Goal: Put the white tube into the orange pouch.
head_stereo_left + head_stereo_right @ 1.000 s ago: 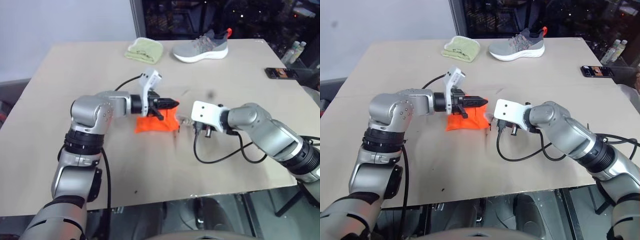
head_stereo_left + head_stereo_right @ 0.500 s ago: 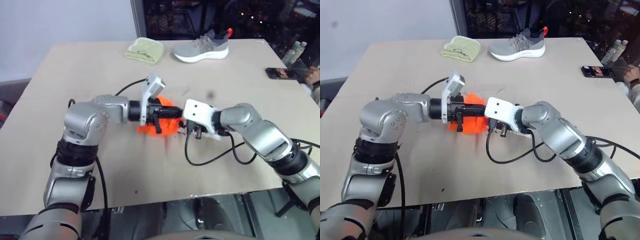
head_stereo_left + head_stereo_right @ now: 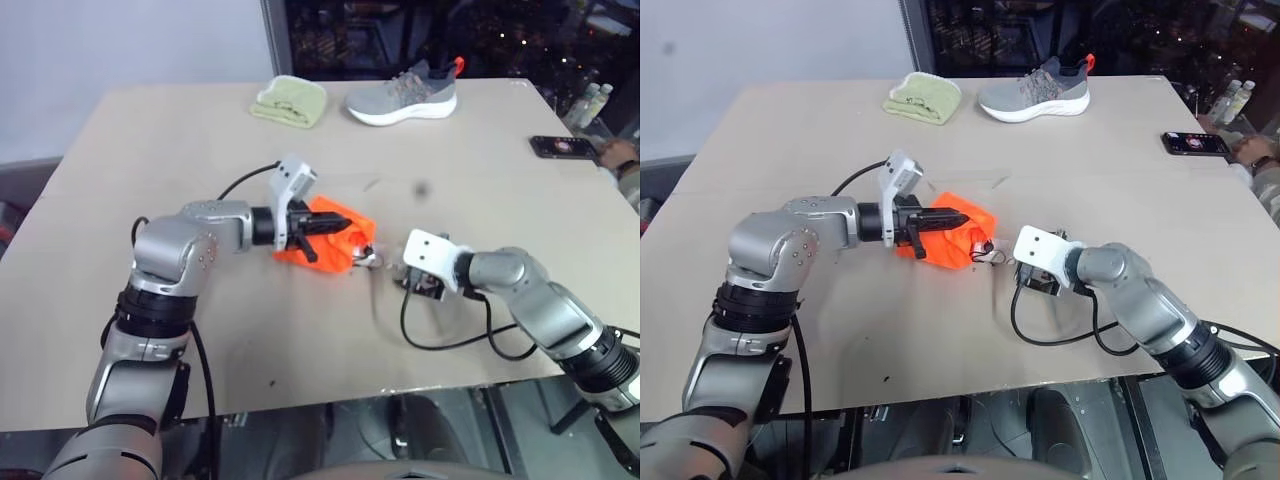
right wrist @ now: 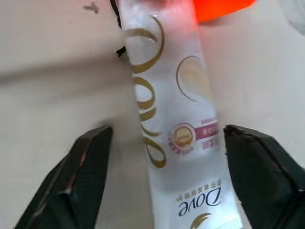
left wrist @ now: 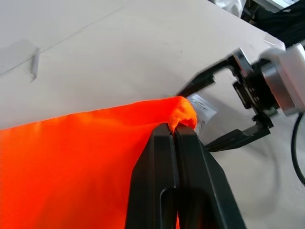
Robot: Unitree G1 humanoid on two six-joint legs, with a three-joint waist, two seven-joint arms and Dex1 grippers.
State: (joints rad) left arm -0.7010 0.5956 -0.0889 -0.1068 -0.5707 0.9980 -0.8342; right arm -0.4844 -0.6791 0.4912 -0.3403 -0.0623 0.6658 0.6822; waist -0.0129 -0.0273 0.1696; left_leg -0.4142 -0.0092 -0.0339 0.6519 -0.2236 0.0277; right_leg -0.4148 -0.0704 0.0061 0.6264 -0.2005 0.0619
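My left gripper (image 5: 175, 136) is pinched tight on the edge of the orange pouch (image 3: 325, 243) and holds that edge up off the desk (image 3: 150, 140). The rest of the pouch sags down onto the desk. My right gripper (image 4: 164, 157) has its two fingers spread wide apart. The white tube (image 4: 171, 119) lies between them, and neither finger touches it. The tube's far end reaches the pouch, but I cannot tell if it is inside. At the far edge of the desk sit a folded green cloth (image 3: 289, 100) and a grey shoe (image 3: 404, 92).
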